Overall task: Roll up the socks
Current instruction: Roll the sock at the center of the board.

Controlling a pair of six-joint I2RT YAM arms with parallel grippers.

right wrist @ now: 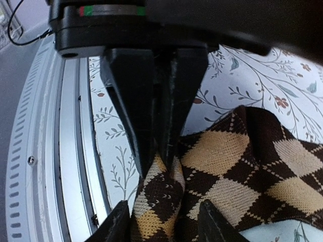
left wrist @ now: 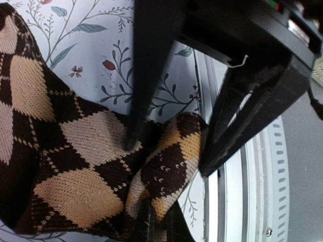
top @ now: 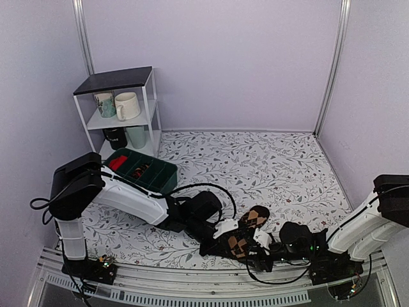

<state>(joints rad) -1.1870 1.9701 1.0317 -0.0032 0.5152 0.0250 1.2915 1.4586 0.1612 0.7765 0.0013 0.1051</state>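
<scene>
We find the socks (top: 248, 230) lying on the table (top: 268, 166) close to its near edge, a little right of the middle. The left gripper (right wrist: 162, 143) reaches them from the left and the right gripper (right wrist: 164, 204) from the right. The two meet at a raised fold at the socks' near end. Far back on the left stands a shelf rack (top: 118, 80) with mugs (top: 126, 105) on its shelves. A bin (top: 144, 171) sits on the table just before it.

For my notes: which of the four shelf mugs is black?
The black mug, lower level, left, beside the pale green mug; above stand the cream mug and the patterned mug.
</scene>
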